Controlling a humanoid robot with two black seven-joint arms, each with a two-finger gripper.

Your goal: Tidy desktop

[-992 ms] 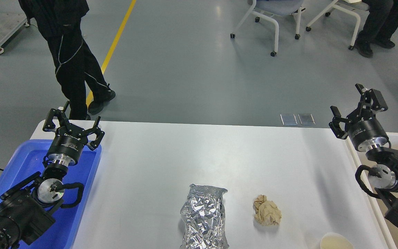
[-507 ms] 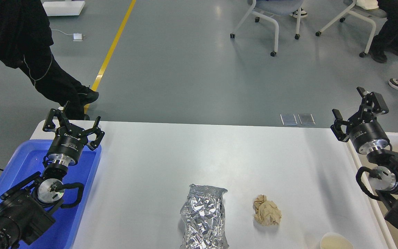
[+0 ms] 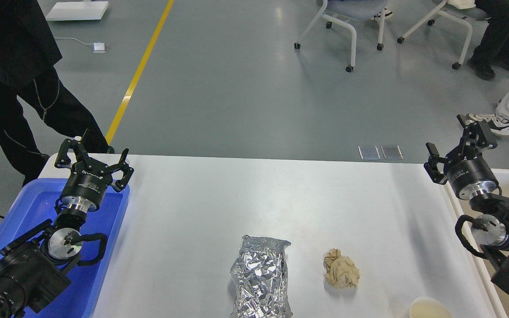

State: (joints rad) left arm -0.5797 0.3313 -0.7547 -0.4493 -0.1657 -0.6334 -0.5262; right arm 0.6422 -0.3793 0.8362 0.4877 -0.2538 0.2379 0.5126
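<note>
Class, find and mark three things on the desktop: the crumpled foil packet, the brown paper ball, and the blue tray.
crumpled foil packet (image 3: 262,278), head view, middle of its wrinkled face
brown paper ball (image 3: 341,274), head view, its centre
blue tray (image 3: 115,210), head view, right rim

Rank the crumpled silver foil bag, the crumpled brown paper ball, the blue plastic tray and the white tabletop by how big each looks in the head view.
1. White tabletop
2. Blue plastic tray, partly hidden by the left arm
3. Crumpled silver foil bag, cut off at the bottom edge
4. Crumpled brown paper ball

Smooth white desktop (image 3: 281,198) bears crinkled shiny foil (image 3: 261,278), crumpled matt brown paper (image 3: 342,274); glossy blue plastic tray (image 3: 108,247).
</note>
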